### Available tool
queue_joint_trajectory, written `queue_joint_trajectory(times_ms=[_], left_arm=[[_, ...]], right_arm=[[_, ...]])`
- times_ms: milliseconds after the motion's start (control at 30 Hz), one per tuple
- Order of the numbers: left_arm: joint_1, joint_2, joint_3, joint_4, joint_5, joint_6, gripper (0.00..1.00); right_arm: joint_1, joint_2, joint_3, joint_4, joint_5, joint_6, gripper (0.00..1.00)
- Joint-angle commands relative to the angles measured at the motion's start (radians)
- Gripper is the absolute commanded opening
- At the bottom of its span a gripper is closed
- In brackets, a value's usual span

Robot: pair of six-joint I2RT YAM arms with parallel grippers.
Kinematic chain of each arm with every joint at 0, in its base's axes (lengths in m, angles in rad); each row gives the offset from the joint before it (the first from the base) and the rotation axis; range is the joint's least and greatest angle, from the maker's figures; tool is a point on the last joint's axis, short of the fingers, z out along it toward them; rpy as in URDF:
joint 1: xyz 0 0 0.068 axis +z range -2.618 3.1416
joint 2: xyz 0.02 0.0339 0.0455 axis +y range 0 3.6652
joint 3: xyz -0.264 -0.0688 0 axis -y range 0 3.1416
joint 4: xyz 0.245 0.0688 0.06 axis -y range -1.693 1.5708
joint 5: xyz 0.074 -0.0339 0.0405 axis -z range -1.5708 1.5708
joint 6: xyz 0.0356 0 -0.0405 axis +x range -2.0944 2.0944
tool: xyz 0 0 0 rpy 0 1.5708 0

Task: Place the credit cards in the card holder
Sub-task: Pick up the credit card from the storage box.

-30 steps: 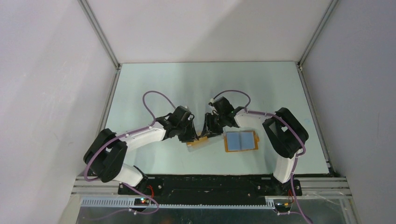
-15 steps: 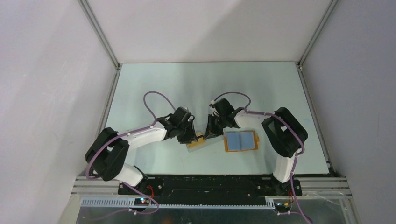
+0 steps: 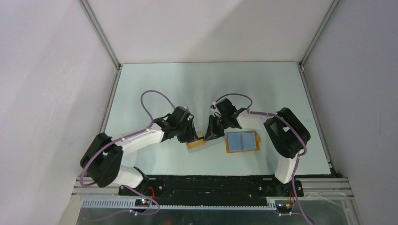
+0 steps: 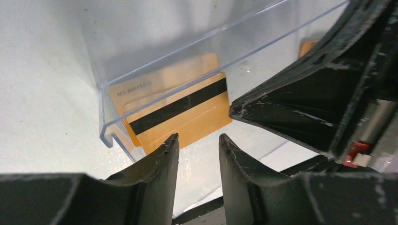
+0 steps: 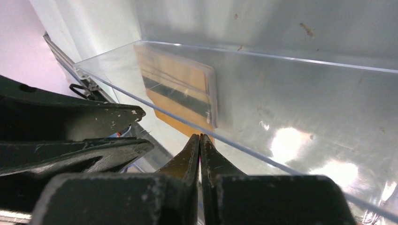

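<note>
Golden-orange credit cards (image 4: 183, 117), the top one with a dark stripe, lie inside a clear plastic box (image 4: 187, 42), at its left end. My left gripper (image 4: 199, 139) is open just in front of them, with nothing between its fingers. My right gripper (image 5: 200, 137) is shut, its tips at the edge of the cards, with nothing between them. In the top view the left gripper (image 3: 191, 137) and right gripper (image 3: 209, 136) flank the box (image 3: 196, 143). The card holder (image 3: 242, 141) lies open, blue-grey pockets up, right of the box.
The box and card holder sit on the pale table (image 3: 206, 84) near its front middle. White walls with metal frame rails (image 3: 101, 35) enclose the left, back and right. The right arm's black finger (image 4: 319, 93) crowds the box's right side in the left wrist view.
My right gripper has closed from open, its tips staying near the box's middle. The left arm's elbow has swung slightly leftward, while its gripper stays open at the box.
</note>
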Motion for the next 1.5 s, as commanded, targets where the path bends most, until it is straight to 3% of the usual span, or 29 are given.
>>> queue_joint_trajectory(times_ms=[0,100,267,400,633,733,1133,1467], left_arm=[[0.002,-0.074,0.022,0.001,-0.020,0.022,0.42],[0.004,-0.096,0.020,0.000,-0.021,0.024,0.41],[0.016,-0.170,0.006,-0.001,-0.050,0.028,0.43],[0.046,-0.249,-0.037,-0.050,-0.109,0.017,0.45],[0.093,-0.241,-0.102,-0.094,-0.113,-0.022,0.44],[0.094,-0.201,-0.099,-0.079,-0.091,-0.006,0.43],[0.094,-0.106,-0.074,-0.039,-0.034,0.039,0.38],[0.085,-0.044,-0.057,-0.039,-0.031,0.026,0.19]], right_arm=[[0.008,-0.050,-0.017,0.008,-0.056,0.032,0.06],[0.008,-0.059,-0.023,0.017,-0.052,0.041,0.10],[0.011,-0.087,-0.021,-0.043,0.054,0.007,0.33],[0.010,-0.079,0.002,-0.119,0.111,-0.024,0.41],[0.028,-0.036,0.007,-0.119,0.106,-0.009,0.36],[0.031,-0.013,0.009,-0.096,0.093,0.003,0.30],[0.041,0.061,0.058,-0.088,0.044,0.016,0.24],[0.050,0.070,0.062,-0.091,0.062,0.018,0.22]])
